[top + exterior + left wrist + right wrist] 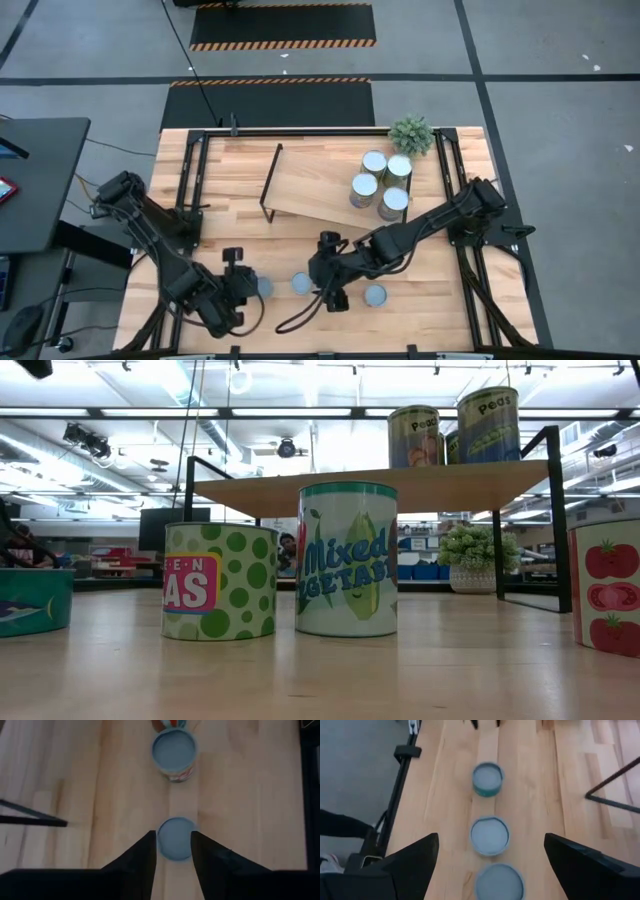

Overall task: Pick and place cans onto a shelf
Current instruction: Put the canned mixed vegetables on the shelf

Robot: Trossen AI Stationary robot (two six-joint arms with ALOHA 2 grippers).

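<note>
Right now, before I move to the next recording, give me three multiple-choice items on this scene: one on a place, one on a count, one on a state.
1. Where does the small green potted plant stand relative to the light-wood shelf board?
A. on it
B. on the wooden tabletop just beyond it
C. under it

2. How many small metal cans stand on the shelf?
A. two
B. four
C. six

3. The right gripper is:
A. open
B. shut on a can
C. shut on nothing

Answers:
1 B: the high view shows it past the shelf's far corner.
2 B: four round tops cluster at one end.
3 A: its fingers stand wide apart in the right wrist view.
</note>
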